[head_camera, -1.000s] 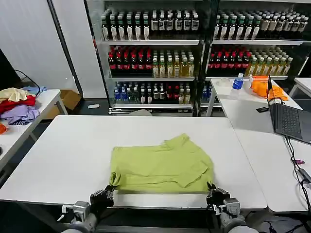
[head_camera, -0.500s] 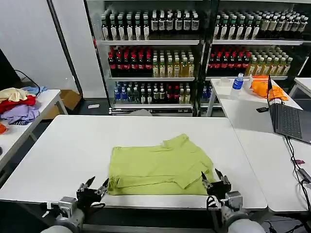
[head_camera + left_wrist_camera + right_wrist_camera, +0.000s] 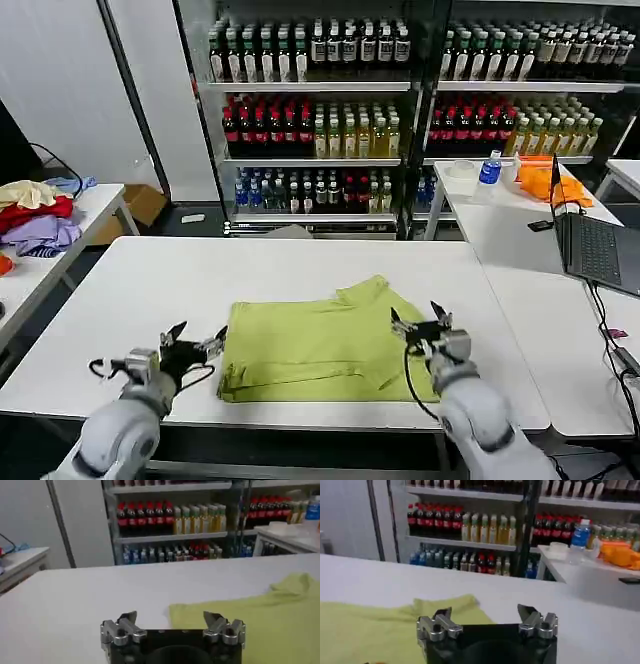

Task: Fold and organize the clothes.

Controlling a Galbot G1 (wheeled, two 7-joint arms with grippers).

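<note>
White table (image 3: 150, 290); T-shirt (image 3: 320, 345) folded; drinks shelves (image 3: 310, 110) behind.

Head cam sits high, looking fwd and down over the white rectangular table (image 3: 150, 290) toward the glass-front drink shelves (image 3: 310, 110). Both wrist cams ride low, close above the table (image 3: 75, 595) (image 3: 600, 625), facing those same shelves (image 3: 170, 520) (image 3: 470, 525).

Bright even lighting, soft shadows (wrist views slightly blurred)
</note>
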